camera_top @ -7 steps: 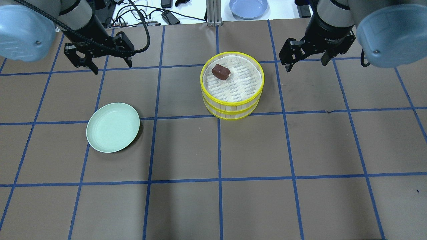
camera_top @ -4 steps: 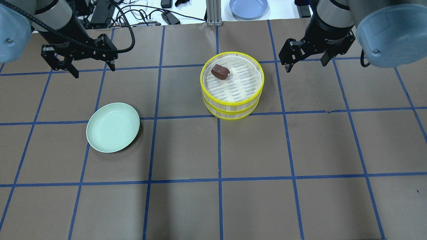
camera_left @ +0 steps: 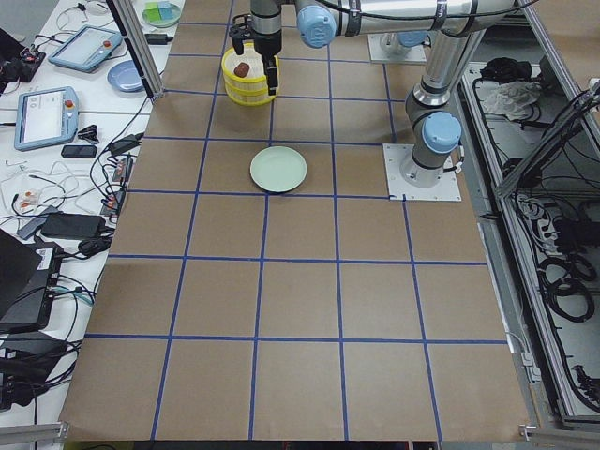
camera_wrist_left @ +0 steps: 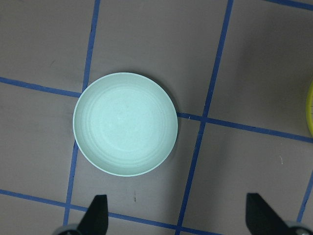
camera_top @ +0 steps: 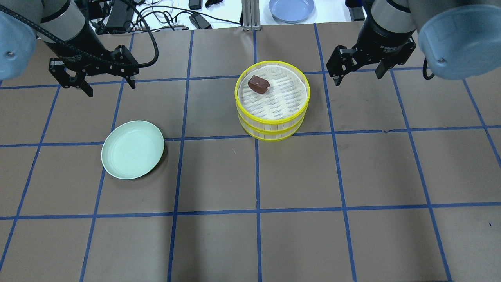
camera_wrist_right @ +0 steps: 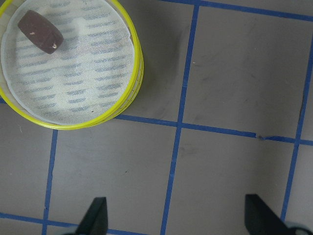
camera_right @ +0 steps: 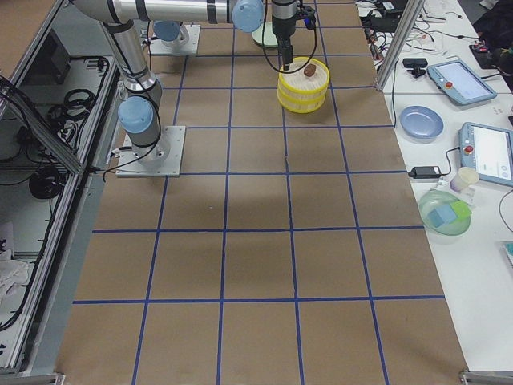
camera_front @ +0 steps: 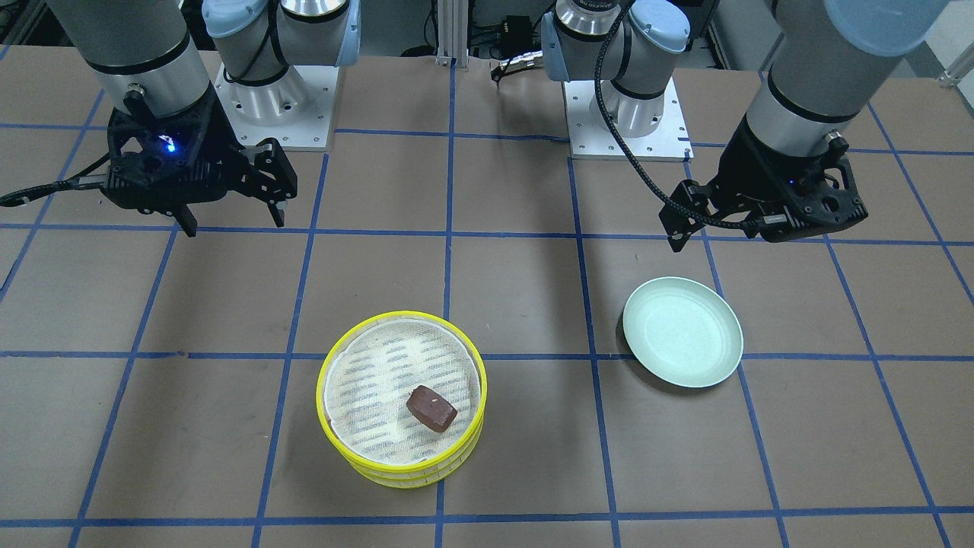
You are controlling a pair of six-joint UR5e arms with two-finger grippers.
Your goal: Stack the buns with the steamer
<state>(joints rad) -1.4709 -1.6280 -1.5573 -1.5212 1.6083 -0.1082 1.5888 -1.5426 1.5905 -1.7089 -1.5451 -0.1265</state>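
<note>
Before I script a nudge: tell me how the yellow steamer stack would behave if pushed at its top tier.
The steamer is two stacked tiers, so a high push may slide the upper tier off the lower. It looks like slatted wood, probably light and stiff. The brown bun lies loose on the liner and could shift.

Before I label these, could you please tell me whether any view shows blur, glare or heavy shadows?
Overhead view: even light, no glare; the pale green round plate throws a narrow dark shadow rightward. Front-facing view: soft arm shadows on the brown paper. Left wrist view: plate sharp, jaws at the bottom edge blurred.
</note>
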